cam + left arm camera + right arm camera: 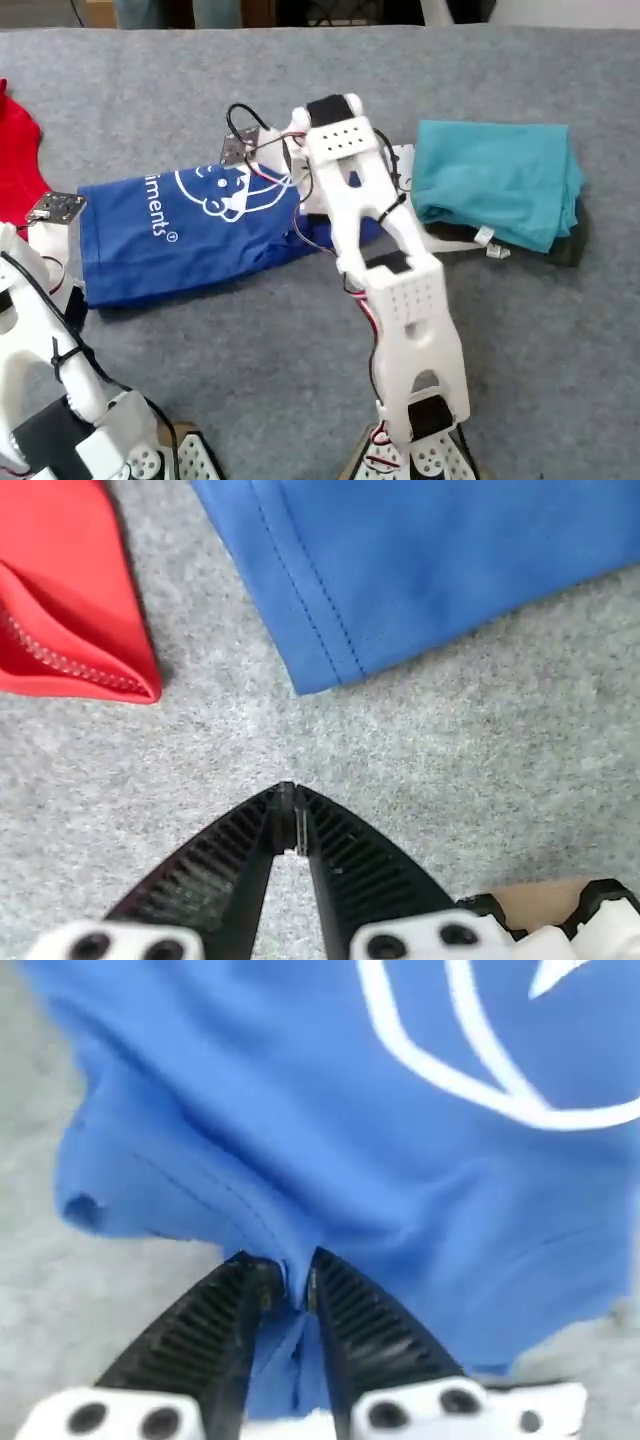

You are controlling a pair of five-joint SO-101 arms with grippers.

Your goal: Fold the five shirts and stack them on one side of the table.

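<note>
Bare felt front and back, cloth and arm between.
The grey felt table cover (pixel 250 70) lies bare along the far edge and in front of the flat blue cotton shirt (pixel 190 235). A narrow bare strip separates its hem from the red cloth shirt (pixel 60 590). The white plastic right arm (pixel 400 290) spans the centre, beside the folded teal shirt stack (pixel 495 185).

Grey felt (pixel 250 380) covers the surface, wooden furniture (pixel 100 12) stands beyond it

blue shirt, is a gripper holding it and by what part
The right gripper pinches a bunched fold at the edge of the blue shirt. The left gripper holds nothing.
</note>
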